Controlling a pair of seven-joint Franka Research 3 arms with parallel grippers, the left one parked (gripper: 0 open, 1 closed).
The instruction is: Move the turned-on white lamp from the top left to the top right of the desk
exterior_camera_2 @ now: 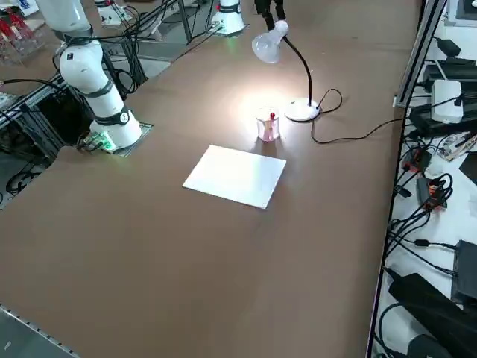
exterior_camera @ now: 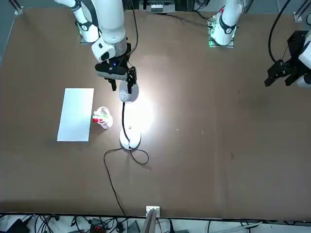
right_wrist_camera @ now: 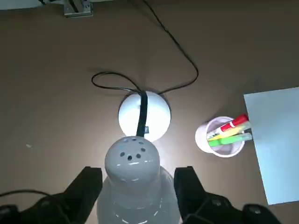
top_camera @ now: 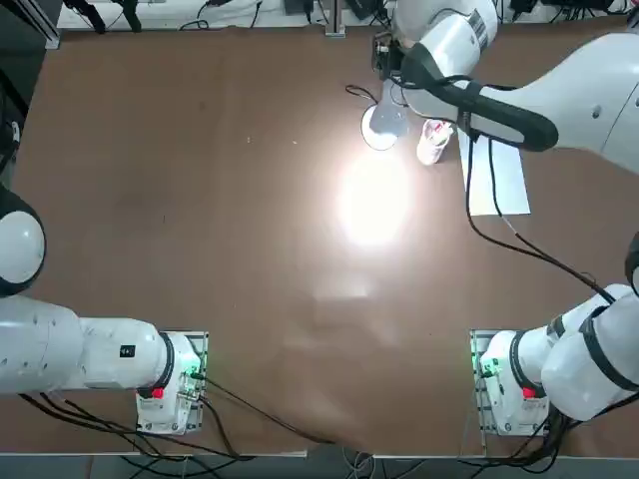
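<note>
While the right gripper hangs over the far part of the desk, its black jaws stand apart, one on each side of the lamp's head; from where I'm standing I can't tell whether either one touches it. The small white desk lamp, with its round disc base, slim black neck and glowing bulb-shaped head, stands upright near the far edge, a little right of the middle. Its base rests flat on the matte brown tabletop, and a bright pool of light shines on the surface to the near side of it.

Just to the right of the base there's a small clear cup holding red, yellow and green pens, their ends poking out over its rim. Right beyond that, on the same side, a flat white rectangular sheet of paper lies on the desk, so cup and sheet both sit directly right of the lamp. The thin black cord makes a loop by the base and trails away over the far edge, towards a clutter of cables and black boxes. Thick black arm cables droop above the right side, crossing over the paper as seen from overhead.
</note>
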